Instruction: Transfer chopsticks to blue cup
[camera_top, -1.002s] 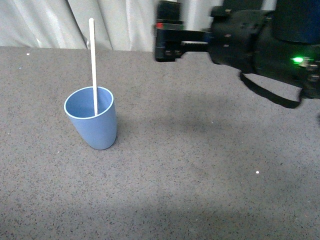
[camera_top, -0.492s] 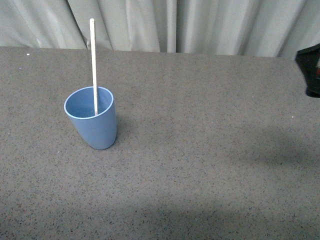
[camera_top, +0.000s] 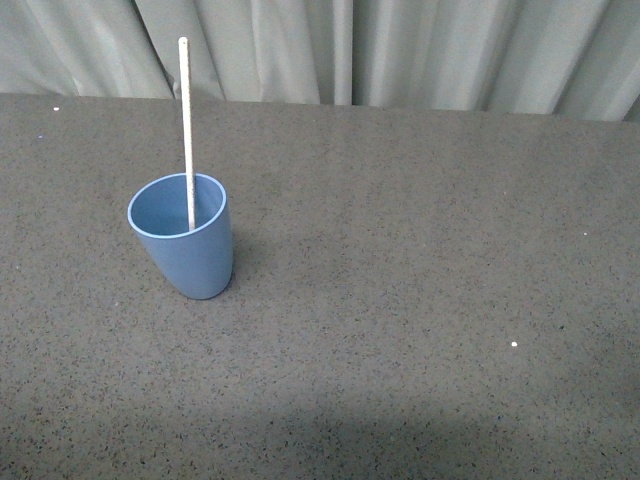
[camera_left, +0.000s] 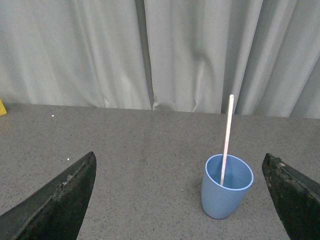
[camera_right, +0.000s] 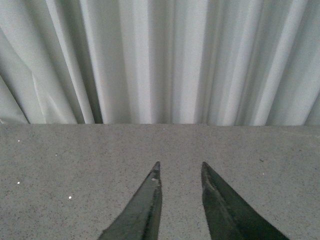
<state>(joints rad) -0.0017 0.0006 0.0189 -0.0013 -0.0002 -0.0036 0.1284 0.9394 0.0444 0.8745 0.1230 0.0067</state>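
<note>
The blue cup stands upright on the grey table, left of the middle in the front view. The white chopstick stands in it, leaning on the rim and rising well above it. Neither arm shows in the front view. In the left wrist view the cup with the chopstick sits ahead, nearer one finger. My left gripper is open wide and empty, well back from the cup. My right gripper is mostly shut and empty over bare table, with no cup in its view.
The grey speckled table runs back to a pale curtain. A small yellow thing shows at the edge of the left wrist view.
The right arm, which stood over the far right of the table a second ago, has pulled away to the right and out of the front view. Cup and chopstick have not moved.
</note>
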